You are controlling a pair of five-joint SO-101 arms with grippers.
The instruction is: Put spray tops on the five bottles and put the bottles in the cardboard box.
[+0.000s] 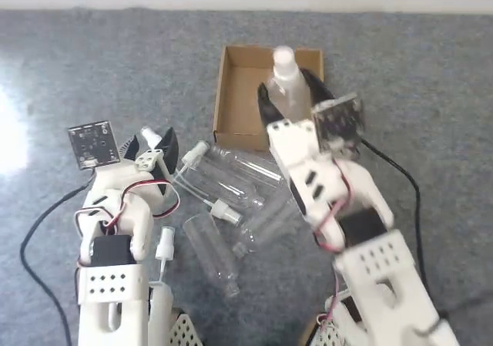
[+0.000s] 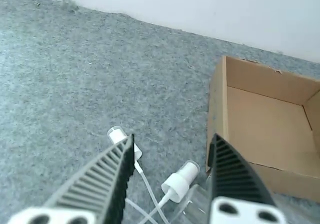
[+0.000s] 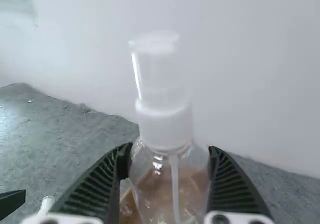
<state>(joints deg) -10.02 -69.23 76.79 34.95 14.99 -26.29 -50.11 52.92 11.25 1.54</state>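
The clear bottle, white spray top fitted, stands upright, top up, clamped in the right claw over the box near the bench's far edge. The left claw gapes apart.

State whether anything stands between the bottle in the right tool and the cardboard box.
Nothing visible does: the right tool holds the capped bottle upright over the cardboard box, whose open top is unobstructed.
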